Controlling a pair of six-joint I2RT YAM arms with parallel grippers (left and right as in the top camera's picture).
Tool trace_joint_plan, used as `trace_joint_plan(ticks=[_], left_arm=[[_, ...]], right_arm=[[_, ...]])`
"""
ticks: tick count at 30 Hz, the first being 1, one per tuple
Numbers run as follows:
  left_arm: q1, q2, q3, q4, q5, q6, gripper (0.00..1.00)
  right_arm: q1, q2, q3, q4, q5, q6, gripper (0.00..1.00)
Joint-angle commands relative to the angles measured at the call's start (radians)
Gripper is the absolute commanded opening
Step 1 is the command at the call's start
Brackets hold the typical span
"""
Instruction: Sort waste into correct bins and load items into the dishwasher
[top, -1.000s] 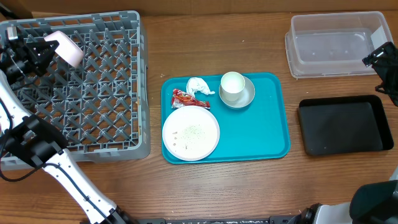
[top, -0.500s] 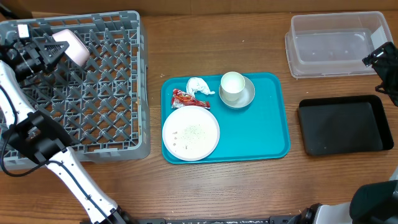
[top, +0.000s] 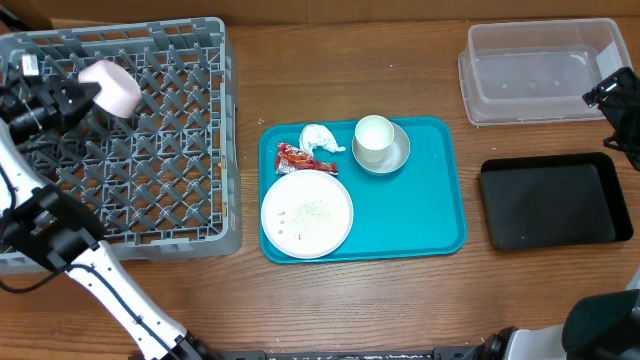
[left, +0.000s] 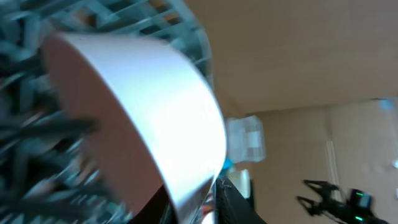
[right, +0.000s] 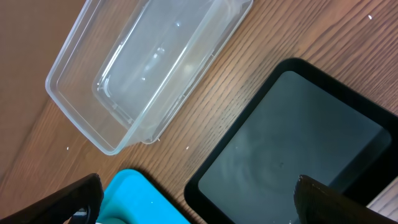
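I judge the job barely begun. The pale bowl (top: 110, 88) is at the far-left corner of the dish rack (top: 180, 200), well left of the teal tray (top: 420, 215), with my left gripper (top: 68, 98) against it.

Everything else sits untouched on the teal tray:
- The large plate (top: 307, 212), with rice crumbs (top: 312, 210) on it, is at its near-left.
- The red wrapper (top: 293, 156) and crumpled tissue (top: 320, 138) lie just behind that plate.
- The cup (top: 373, 138) stands on the small plate (top: 400, 158) along its far edge.

The clear tub (top: 540, 75), far-right of the teal tray, and the black tray (top: 553, 200), right of it, hold nothing. My right gripper (right: 198, 183) hangs over those bins, jaws wide apart and empty.

The left wrist view is blurred and filled by the bowl. I cannot tell whether the left jaws clamp it or merely touch it, nor whether it rests on the pegs. Overhead, the right arm is cut off at the frame edge.
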Motion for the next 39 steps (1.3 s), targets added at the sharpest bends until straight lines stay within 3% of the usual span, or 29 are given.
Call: trace_joint_plan(ticks=[1, 9, 15, 17, 18, 21, 24, 25, 26, 27, 28, 32, 39], left_arm=[[-0.001, 0.010, -0.003, -0.014, -0.153, -0.025, 0.25], [0.012, 0.008, 0.093, -0.062, -0.195, -0.072, 0.36], [0.036, -0.030, 0.265, -0.068, -0.419, -0.253, 0.44], [0.042, -0.056, 0.306, -0.068, -0.530, -0.316, 0.64], [0.043, -0.067, 0.317, -0.068, -0.583, -0.338, 1.00], [0.043, -0.105, 0.324, -0.068, -0.729, -0.410, 1.00], [0.043, -0.142, 0.324, -0.068, -0.742, -0.457, 1.00], [0.041, -0.165, 0.324, -0.068, -0.732, -0.471, 0.97], [0.035, -0.179, 0.324, -0.066, -0.713, -0.461, 0.82], [0.029, -0.189, 0.324, -0.064, -0.688, -0.436, 0.31], [0.018, -0.199, 0.324, -0.064, -0.659, -0.411, 0.04], [-0.058, -0.205, 0.322, -0.068, -0.702, -0.362, 0.04], [-0.252, -0.201, 0.299, -0.048, -1.012, -0.367, 0.04]], right_arm=[[-0.001, -0.002, 0.013, 0.003, 0.000, 0.003, 1.00], [-0.001, -0.002, 0.013, 0.003, 0.000, 0.003, 1.00], [-0.001, -0.002, 0.013, 0.003, 0.000, 0.003, 1.00], [-0.001, -0.002, 0.013, 0.003, 0.000, 0.003, 1.00], [-0.001, -0.002, 0.013, 0.003, 0.000, 0.004, 1.00], [-0.001, -0.002, 0.013, 0.003, 0.000, 0.003, 1.00], [-0.001, -0.002, 0.013, 0.003, 0.000, 0.004, 1.00], [-0.001, -0.002, 0.013, 0.003, 0.000, 0.004, 1.00], [-0.001, -0.002, 0.013, 0.003, 0.000, 0.004, 1.00], [-0.001, -0.002, 0.013, 0.003, 0.000, 0.003, 1.00], [-0.001, -0.002, 0.013, 0.003, 0.000, 0.004, 1.00], [-0.001, -0.002, 0.013, 0.003, 0.000, 0.003, 1.00], [-0.001, -0.002, 0.013, 0.003, 0.000, 0.003, 1.00]])
